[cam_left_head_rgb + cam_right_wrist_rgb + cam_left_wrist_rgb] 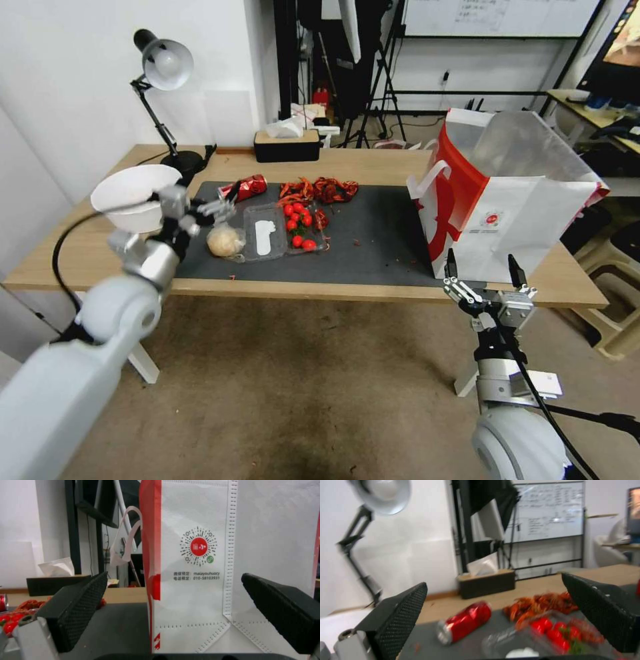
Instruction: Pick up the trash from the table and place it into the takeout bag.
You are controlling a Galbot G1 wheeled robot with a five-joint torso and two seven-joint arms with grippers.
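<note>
"010-58103931" on takeout bag (196, 562)

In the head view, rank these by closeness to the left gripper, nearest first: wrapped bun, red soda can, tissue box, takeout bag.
From the left gripper, open above the mat's left end:
1. Wrapped bun, just below it, and red soda can, just behind it: too close to call.
2. Tissue box, at the table's back edge.
3. Takeout bag, far across on the right.
</note>
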